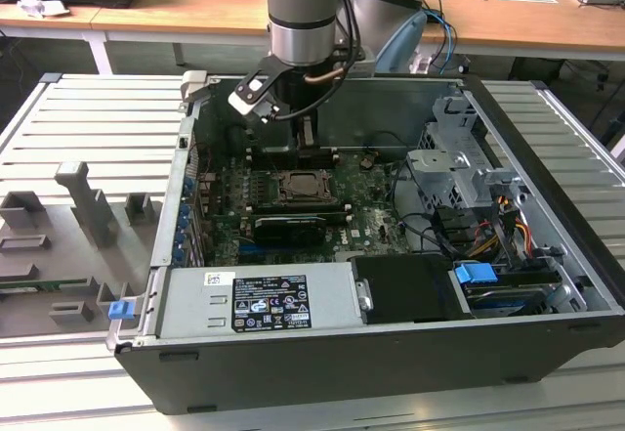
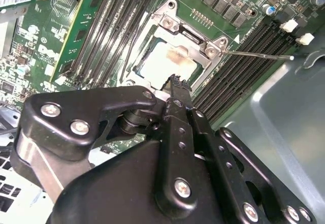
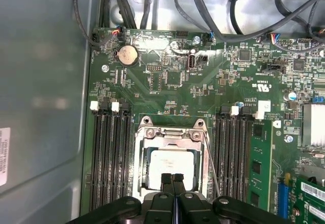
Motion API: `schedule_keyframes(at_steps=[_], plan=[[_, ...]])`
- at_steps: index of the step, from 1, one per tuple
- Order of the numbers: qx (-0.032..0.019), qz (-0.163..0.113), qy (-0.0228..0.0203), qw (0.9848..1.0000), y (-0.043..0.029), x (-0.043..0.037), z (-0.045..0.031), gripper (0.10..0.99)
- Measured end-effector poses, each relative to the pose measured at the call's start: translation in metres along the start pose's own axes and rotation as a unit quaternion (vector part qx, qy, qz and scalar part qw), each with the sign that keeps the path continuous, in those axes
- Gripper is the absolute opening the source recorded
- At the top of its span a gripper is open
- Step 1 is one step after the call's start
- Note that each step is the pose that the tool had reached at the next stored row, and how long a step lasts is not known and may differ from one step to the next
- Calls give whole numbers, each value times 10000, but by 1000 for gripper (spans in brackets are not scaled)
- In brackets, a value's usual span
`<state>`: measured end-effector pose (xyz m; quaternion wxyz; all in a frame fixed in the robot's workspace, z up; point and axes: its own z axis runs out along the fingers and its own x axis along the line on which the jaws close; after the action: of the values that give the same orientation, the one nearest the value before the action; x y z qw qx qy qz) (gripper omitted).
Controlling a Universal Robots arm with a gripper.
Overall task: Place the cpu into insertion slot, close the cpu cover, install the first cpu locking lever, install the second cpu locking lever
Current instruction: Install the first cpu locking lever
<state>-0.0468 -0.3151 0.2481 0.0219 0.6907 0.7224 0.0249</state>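
The cpu [image 3: 171,162], a pale square chip, lies in the socket on the green motherboard; it is also visible in the second wrist view [image 2: 165,64]. The cpu cover [image 3: 170,132], a silvery frame, lies flat around it, with the chip showing through its opening. One thin wire locking lever [image 3: 212,165] stands angled away from the socket's side, and its rod [image 2: 259,56] sticks out over the memory slots. My gripper [image 3: 172,178] hovers just above the chip's near edge, fingers pressed together and holding nothing. In the exterior view the gripper [image 1: 306,140] hangs over the socket [image 1: 303,189].
Black memory slots [image 3: 109,153] flank the socket on both sides. A grey case wall [image 3: 40,107] stands close beside the board. Cables [image 3: 228,26] run beyond the board's far edge. A power supply box [image 1: 259,299] and drive cage [image 1: 459,172] fill the case's other parts.
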Motion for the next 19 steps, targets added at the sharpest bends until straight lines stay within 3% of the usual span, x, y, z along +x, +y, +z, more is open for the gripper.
schedule_keyframes(at_steps=[4,7,10,15,19], plan=[[8,2,0,10000,9,0,-109,106],[60,4,3,10000,19,1,-232,106],[71,-202,10,9998,19,1,-232,106],[79,-606,-54,9981,18,1,-232,106],[89,-727,-154,9972,16,1,-232,106]])
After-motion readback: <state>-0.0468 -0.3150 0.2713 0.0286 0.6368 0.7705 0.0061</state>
